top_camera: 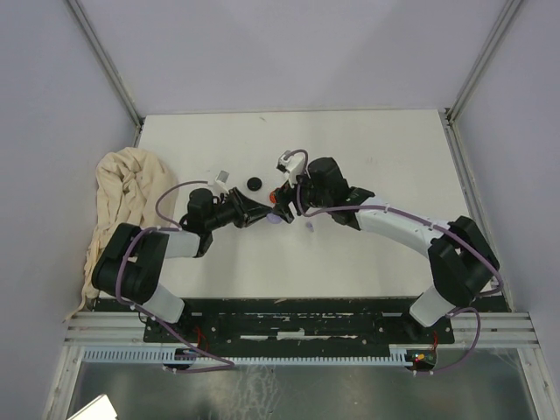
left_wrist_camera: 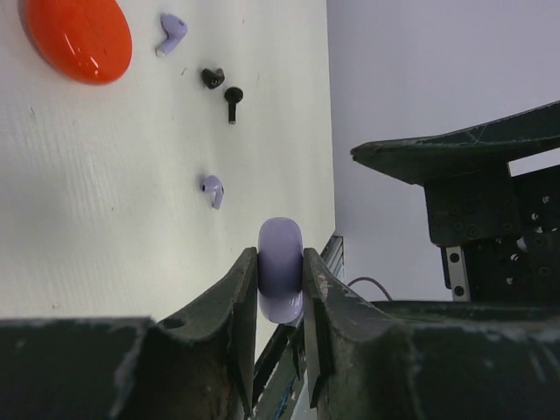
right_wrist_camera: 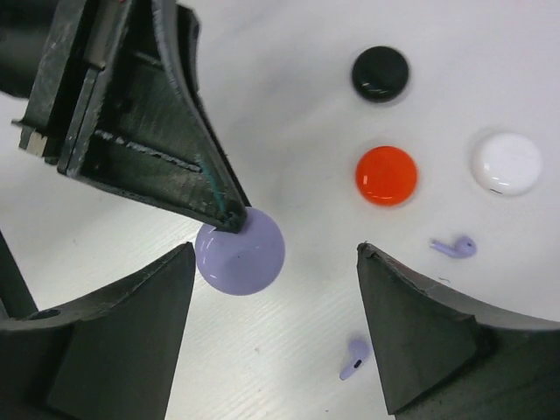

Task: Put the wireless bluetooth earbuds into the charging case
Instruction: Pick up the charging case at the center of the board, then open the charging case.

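Note:
My left gripper (left_wrist_camera: 280, 289) is shut on the lilac round charging case (left_wrist_camera: 280, 267), pinching it edge-on well above the table. In the right wrist view the same case (right_wrist_camera: 241, 251) hangs from the left fingers (right_wrist_camera: 157, 131). My right gripper (right_wrist_camera: 276, 262) stands open right beside the case, with nothing between its fingers. Two lilac earbuds (right_wrist_camera: 455, 247) (right_wrist_camera: 355, 359) lie loose on the table near the right finger. The left wrist view shows them too (left_wrist_camera: 171, 32) (left_wrist_camera: 213, 189), with two black earbuds (left_wrist_camera: 213, 78) (left_wrist_camera: 233, 101) beside them.
A red case (right_wrist_camera: 386, 175), a black case (right_wrist_camera: 380, 72) and a white case (right_wrist_camera: 507, 162) lie flat on the table beyond the grippers. A crumpled beige cloth (top_camera: 122, 197) lies at the table's left edge. Both arms meet near the table's middle (top_camera: 275, 214).

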### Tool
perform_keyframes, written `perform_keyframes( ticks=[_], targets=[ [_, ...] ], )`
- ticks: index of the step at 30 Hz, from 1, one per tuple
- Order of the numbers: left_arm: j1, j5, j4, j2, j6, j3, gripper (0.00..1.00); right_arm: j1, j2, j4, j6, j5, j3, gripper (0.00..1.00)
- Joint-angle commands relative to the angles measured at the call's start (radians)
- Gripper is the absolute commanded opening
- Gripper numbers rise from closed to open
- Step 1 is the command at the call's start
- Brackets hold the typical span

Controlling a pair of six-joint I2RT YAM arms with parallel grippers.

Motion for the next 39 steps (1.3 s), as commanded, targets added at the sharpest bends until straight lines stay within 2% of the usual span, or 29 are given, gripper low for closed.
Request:
perform_keyframes(
  ticks=[1,6,13,23,28,33,39],
  targets=[
    [-0.003,-0.092,0.115,-0.048,-0.04,-0.001,0.03,-0.011,-0.073,0.098,0.187,0.154,-0.017,0.84],
    [-0.004,-0.137,0.227,-0.048,-0.102,-0.039,0.03,-0.01,-0.055,0.075,0.282,0.251,-0.021,0.89],
    [-0.007,-0.137,0.294,-0.043,-0.156,-0.051,0.03,-0.01,0.0,0.054,0.286,0.305,-0.01,0.89],
    [-0.006,-0.139,0.325,-0.061,-0.199,-0.059,0.03,-0.01,0.045,0.078,0.308,0.311,-0.021,0.89],
    [-0.001,-0.167,0.348,-0.07,-0.234,-0.078,0.03,-0.01,0.023,0.063,0.296,0.38,-0.047,0.89],
    [0.024,-0.228,0.342,-0.101,-0.25,-0.117,0.03,-0.009,0.032,-0.101,0.277,0.504,-0.009,0.86],
    [0.036,-0.239,0.316,-0.128,-0.235,-0.135,0.03,-0.013,0.097,-0.328,0.263,0.559,0.111,0.74]
  ],
)
